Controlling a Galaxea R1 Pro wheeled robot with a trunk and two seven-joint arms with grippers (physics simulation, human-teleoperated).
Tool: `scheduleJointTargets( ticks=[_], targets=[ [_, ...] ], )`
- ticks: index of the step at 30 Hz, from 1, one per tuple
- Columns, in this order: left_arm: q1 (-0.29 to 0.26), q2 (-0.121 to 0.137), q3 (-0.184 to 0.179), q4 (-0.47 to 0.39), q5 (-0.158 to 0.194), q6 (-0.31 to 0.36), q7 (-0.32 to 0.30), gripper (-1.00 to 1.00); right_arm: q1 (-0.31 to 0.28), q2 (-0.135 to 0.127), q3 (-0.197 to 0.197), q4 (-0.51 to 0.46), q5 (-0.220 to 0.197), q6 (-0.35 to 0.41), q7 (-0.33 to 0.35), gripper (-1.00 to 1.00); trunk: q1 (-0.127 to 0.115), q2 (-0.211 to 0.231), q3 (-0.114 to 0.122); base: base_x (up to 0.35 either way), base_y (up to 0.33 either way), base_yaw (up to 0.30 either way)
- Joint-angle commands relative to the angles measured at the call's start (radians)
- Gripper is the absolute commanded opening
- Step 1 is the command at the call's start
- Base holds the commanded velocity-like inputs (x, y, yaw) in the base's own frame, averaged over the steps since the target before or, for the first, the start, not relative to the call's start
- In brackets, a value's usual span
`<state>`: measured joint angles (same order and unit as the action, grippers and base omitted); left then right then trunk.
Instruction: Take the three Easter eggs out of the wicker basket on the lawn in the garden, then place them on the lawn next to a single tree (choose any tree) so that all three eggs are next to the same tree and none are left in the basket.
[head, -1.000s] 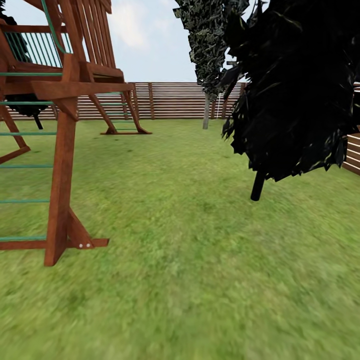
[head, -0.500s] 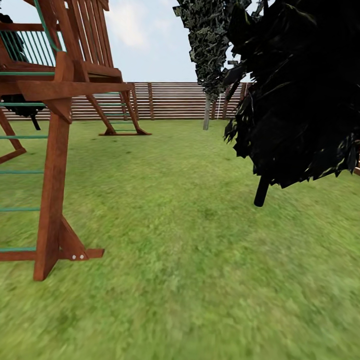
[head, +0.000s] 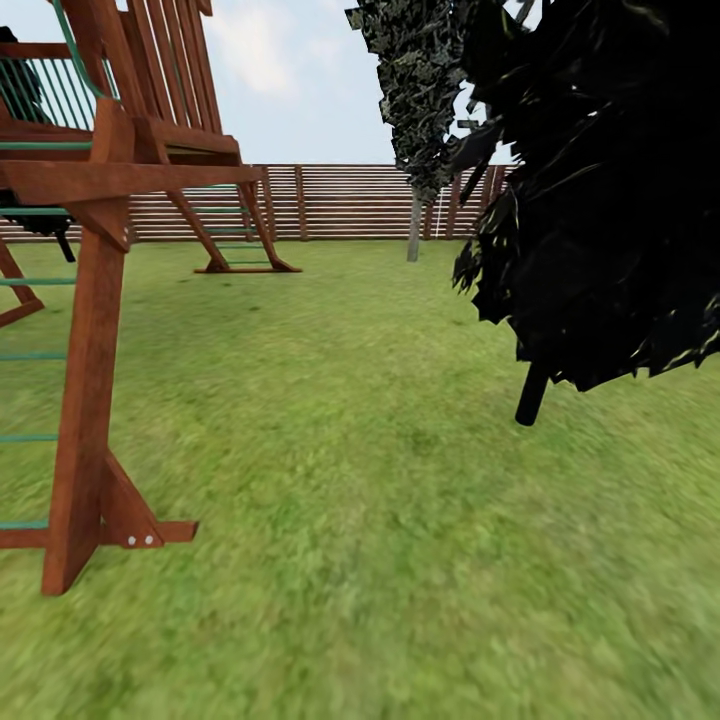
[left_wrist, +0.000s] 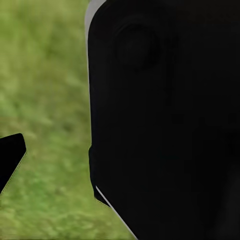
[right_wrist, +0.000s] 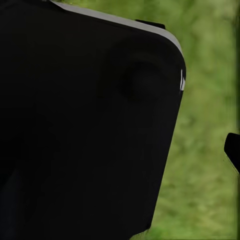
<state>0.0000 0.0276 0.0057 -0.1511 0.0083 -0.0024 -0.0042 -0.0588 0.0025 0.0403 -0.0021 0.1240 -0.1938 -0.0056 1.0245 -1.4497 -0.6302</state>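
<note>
The lawn (head: 360, 480) stretches ahead of me, short green grass with yellowish patches. A tree (head: 532, 395) stands close at the right; its thin trunk looks dark under a mass of black-green leaves (head: 600, 200). A second tree (head: 414, 228) with a grey trunk rises by the far fence. The wicker basket and the Easter eggs are out of view. In the left wrist view a dark fingertip (left_wrist: 10, 155) pokes out over grass beside a large black body. The right wrist view has a black fingertip (right_wrist: 233, 150) at its edge, also over grass.
A wooden play tower with green rungs stands at the left, its nearest post (head: 80, 400) and foot brace planted in the grass. A brown slat fence (head: 340, 200) closes the far side. Open grass lies between the tower and the near tree.
The whole head view has shifted: the play tower post slid left and lower, and the near tree grew larger. The camera has moved forward over the grass.
</note>
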Motion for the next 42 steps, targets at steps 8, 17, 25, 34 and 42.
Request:
scheduleJointTargets(
  ticks=[8,17,25,34,42],
  targets=[
    [0.0,0.0,0.0,-0.001,0.001,0.0,0.0,1.0,0.0,0.0,0.003,0.001,0.004,-0.003,-0.001,1.0,0.001,0.0,-0.001,0.323,0.0,0.0],
    [0.0,0.0,0.0,-0.001,0.001,-0.001,0.0,1.0,0.0,0.0,0.003,0.001,0.005,-0.003,-0.001,1.0,0.001,0.0,-0.001,0.323,0.0,0.0],
    [0.0,0.0,0.0,-0.001,0.001,0.0,0.0,1.0,0.0,0.001,0.004,0.001,0.005,-0.003,-0.001,1.0,0.001,0.0,-0.001,0.323,0.0,0.0],
    [0.0,0.0,0.0,-0.001,0.001,0.0,0.0,1.0,0.0,0.0,0.004,0.001,0.005,-0.003,-0.001,1.0,0.001,0.0,-0.001,0.323,0.0,0.0],
    [0.0,0.0,0.0,-0.001,0.001,0.0,0.0,1.0,-0.001,0.001,0.004,0.001,0.005,-0.003,-0.001,1.0,0.001,0.0,-0.001,0.323,0.0,0.0]
  ],
)
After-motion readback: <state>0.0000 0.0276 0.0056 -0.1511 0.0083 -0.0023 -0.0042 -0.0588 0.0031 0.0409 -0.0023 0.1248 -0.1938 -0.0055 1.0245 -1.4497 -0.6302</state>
